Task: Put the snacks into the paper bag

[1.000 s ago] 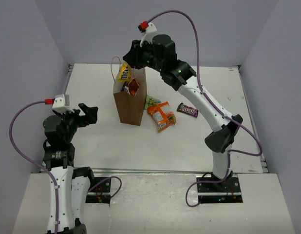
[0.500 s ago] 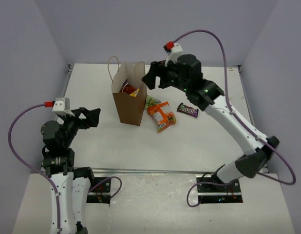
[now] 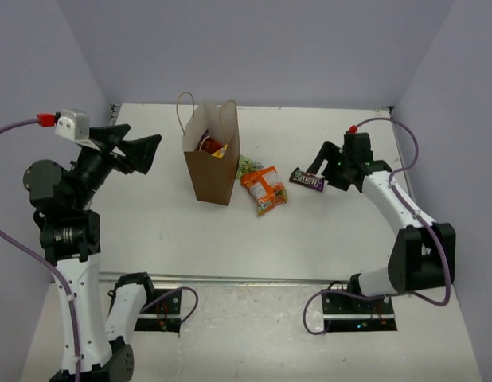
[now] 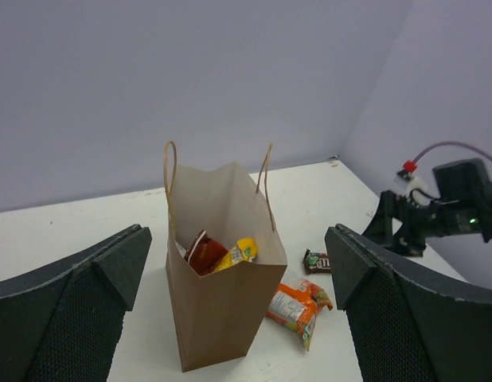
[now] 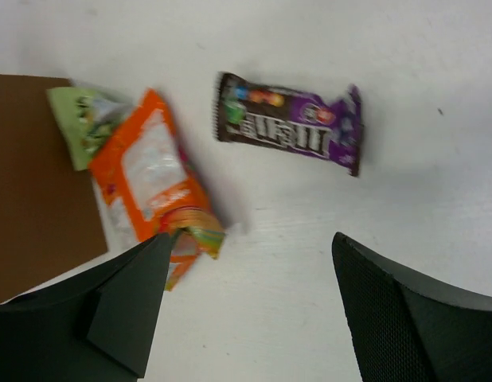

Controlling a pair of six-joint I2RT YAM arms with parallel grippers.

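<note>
The brown paper bag (image 3: 212,167) stands upright at the table's middle back, holding a red packet (image 4: 202,254) and a yellow packet (image 4: 236,253). Right of it on the table lie a green packet (image 3: 247,165), an orange packet (image 3: 264,188) and a dark brown and purple candy packet (image 3: 307,181). All three also show in the right wrist view: green (image 5: 85,119), orange (image 5: 154,179), candy (image 5: 288,125). My right gripper (image 3: 326,163) is open and empty, just right of the candy packet. My left gripper (image 3: 134,151) is open and empty, raised left of the bag.
Purple cables loop from both wrists. Grey walls close the table at the back and sides. The table's white surface (image 3: 230,239) stretches in front of the bag toward the arm bases.
My right gripper let the yellow packet go into the bag, then swung right and down to beside the candy packet. My left arm rose and its gripper moved up toward the bag.
</note>
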